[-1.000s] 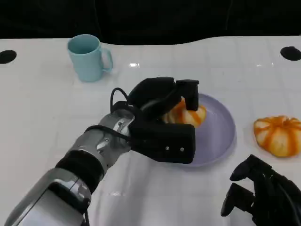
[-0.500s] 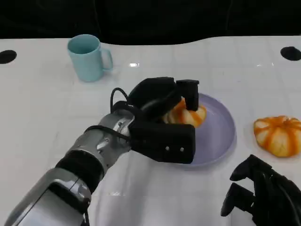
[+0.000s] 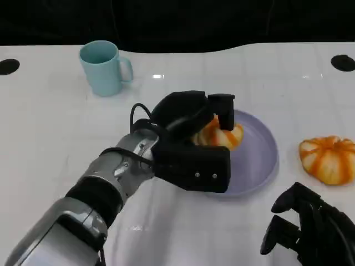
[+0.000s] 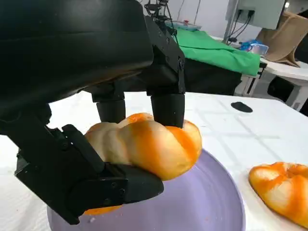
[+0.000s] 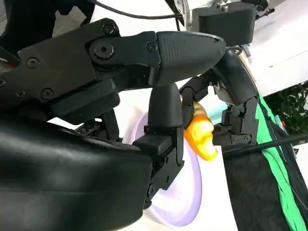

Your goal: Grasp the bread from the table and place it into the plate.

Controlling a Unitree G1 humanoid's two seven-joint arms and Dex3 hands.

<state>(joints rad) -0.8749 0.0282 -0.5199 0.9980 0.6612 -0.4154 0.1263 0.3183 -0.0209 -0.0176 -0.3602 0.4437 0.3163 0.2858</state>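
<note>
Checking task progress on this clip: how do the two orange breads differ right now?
The held bread is gripped by the left robot hand over the purple plate; the other bread lies untouched on the white table, right of the plate. Both look alike: orange and cream swirls.

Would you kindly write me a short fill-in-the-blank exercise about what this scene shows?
1. The left hand holds a bread over the ____ plate.
2. A second bread lies on the ____, beside the plate.
3. The cup is light ____.
4. The right hand holds ____.

Missing words: purple; table; blue; nothing
</note>
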